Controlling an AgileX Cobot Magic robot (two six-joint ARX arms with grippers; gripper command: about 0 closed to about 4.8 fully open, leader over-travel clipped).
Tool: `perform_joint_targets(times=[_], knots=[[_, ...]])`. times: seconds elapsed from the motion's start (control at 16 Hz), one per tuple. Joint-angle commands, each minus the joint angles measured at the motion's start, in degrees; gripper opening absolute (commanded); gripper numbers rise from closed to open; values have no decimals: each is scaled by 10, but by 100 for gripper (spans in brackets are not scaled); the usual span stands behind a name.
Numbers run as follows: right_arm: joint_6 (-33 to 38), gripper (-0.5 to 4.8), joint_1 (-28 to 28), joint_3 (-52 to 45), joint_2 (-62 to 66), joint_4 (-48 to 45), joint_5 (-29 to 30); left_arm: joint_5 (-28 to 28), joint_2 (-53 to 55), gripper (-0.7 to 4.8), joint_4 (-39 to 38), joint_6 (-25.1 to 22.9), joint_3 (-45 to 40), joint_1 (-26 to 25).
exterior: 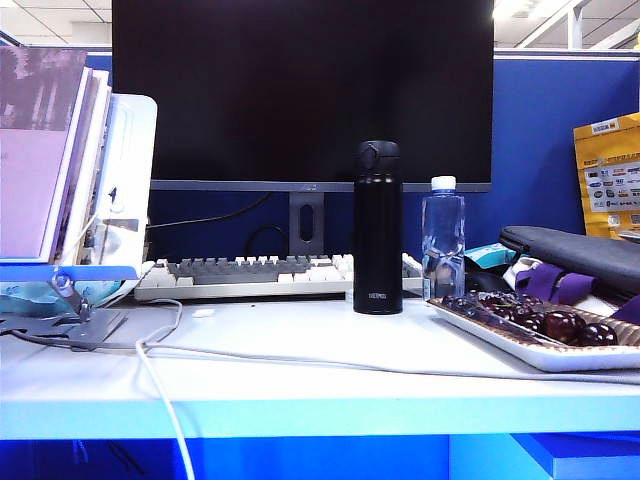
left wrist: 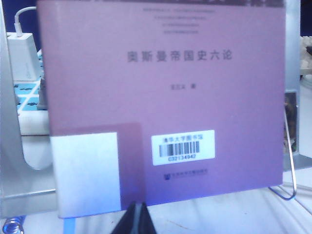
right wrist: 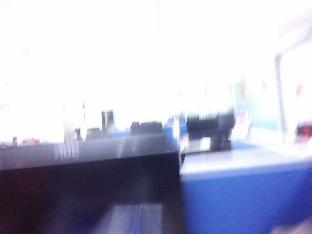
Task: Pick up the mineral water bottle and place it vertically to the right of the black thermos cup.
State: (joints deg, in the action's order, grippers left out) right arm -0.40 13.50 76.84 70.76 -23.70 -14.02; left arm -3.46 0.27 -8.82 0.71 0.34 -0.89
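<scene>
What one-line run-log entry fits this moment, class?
bottle: upright, right of thermos | left gripper: shut, facing book | right gripper: out of view | arms: off table

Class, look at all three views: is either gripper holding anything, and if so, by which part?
Nothing is held. The left gripper is shut and empty before a purple book; the clear plastic mineral water bottle stands free beside the matte black thermos cup. The right gripper is unseen.

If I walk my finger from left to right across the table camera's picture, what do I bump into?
Books on a stand → keyboard → black thermos cup → mineral water bottle → tray of dark fruit. No gripper shows there.
</scene>
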Motion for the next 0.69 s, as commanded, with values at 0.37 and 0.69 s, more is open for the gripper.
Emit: perform_joint_targets(times=[0.37,0.69], knots=[[-11,-1,0,1,-376,365,1,-3,-2,-4,-5,-2,0,0],[-11,-1,0,-1,-499,613,-3,-3,-2,-4,-5,-2,0,0]])
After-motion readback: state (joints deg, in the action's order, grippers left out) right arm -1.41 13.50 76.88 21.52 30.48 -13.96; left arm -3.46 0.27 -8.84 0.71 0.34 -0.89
